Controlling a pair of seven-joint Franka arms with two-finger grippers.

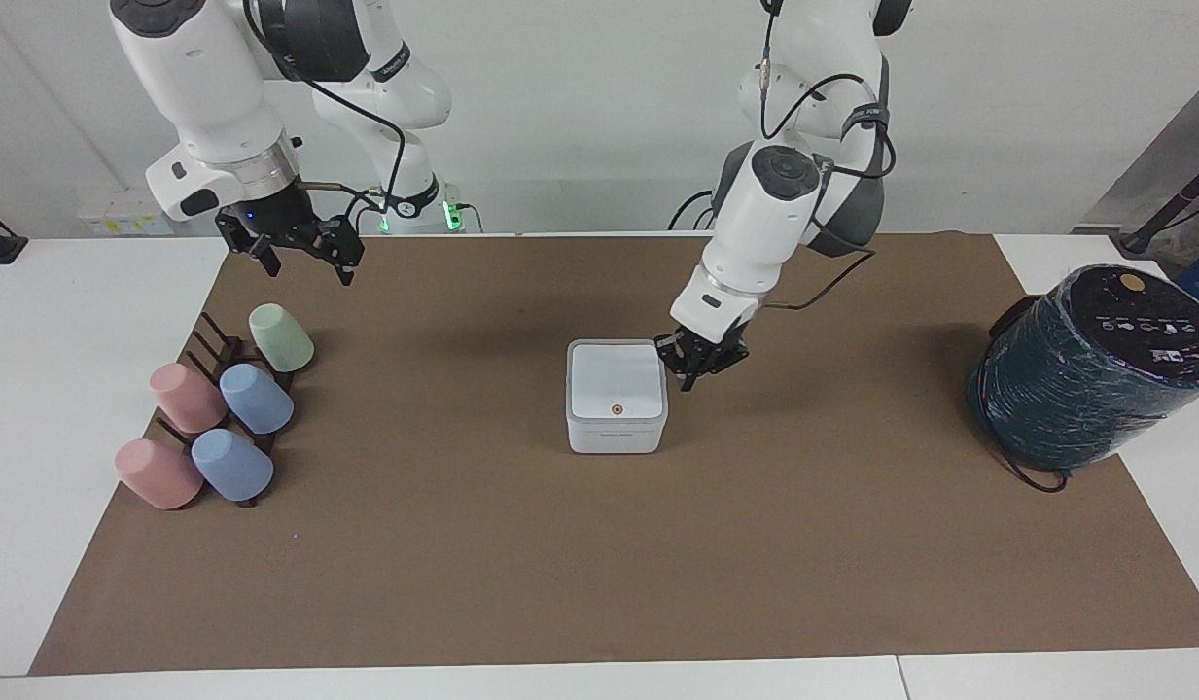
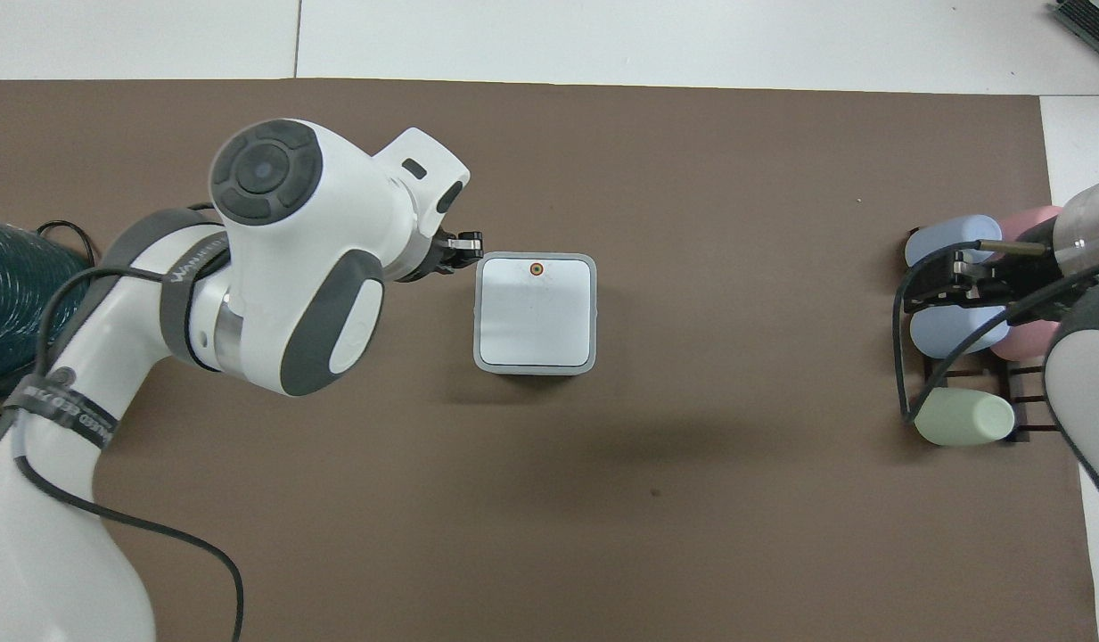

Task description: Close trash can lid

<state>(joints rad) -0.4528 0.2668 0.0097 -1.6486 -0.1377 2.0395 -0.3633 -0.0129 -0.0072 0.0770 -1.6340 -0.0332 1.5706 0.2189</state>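
Trash can (image 1: 616,413) sits mid-mat on the brown mat (image 1: 599,544), w/ the lid (image 1: 616,382) lying flat on top, orange-brown dot up, no gap visible at the rim in either view. Judged from that: closing step looks done, what's left is clearing out.

Left gripper (image 1: 697,366) hangs just beside the can, on the side toward the left arm's end of the table, low near lid height but apart from it, not touching. Fingers look drawn together w/ nothing between them.

Right gripper (image 1: 302,248) waits over the mat edge above the cup rack (image 1: 220,389), well apart from the can; fingers spread, holding nothing.

Dark teal cylinder (image 1: 1095,365) stands well apart from the can, at the left arm's end.

Next move, as I read it: left arm lifts up and away from the can w/o clipping the lid edge. Risk: a sideways brush could nudge the light box or pop the flap.
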